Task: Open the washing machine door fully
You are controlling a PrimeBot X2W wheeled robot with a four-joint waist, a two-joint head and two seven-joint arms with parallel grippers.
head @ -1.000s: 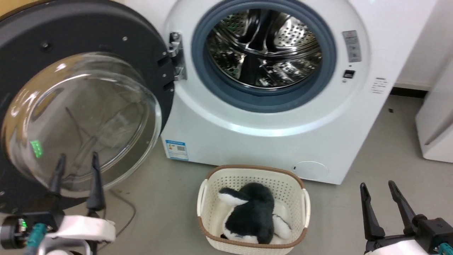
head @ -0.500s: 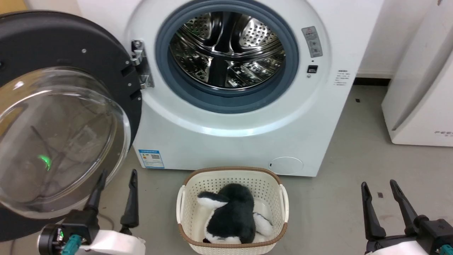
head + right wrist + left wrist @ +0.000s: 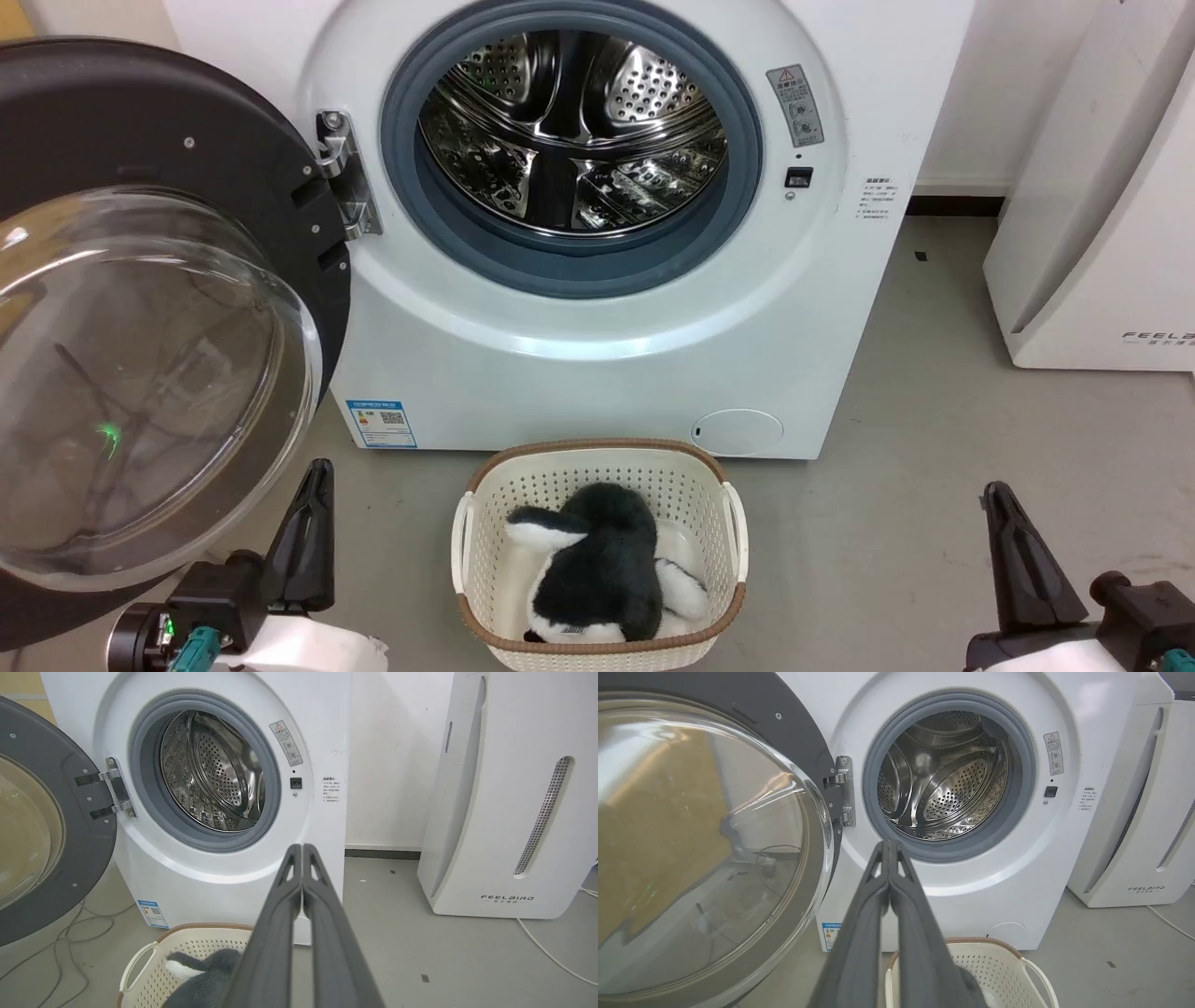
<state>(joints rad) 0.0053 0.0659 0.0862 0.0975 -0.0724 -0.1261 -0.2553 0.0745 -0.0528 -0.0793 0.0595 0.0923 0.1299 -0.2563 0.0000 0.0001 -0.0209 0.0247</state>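
Grey floor [image 3: 887, 523] w/ basket [image 3: 597, 448] holding plush toy [image 3: 607, 560]; left claw [image 3: 889, 844] & right claw [image 3: 302, 847] clenched, gripping nothing.

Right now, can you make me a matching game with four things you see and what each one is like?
1. washing machine door
2. plush toy
3. left gripper
4. drum

A. shut, holding nothing
B. lying in the basket
C. swung wide open
D. shiny steel with holes

Pairs: 1-C, 2-B, 3-A, 4-D.
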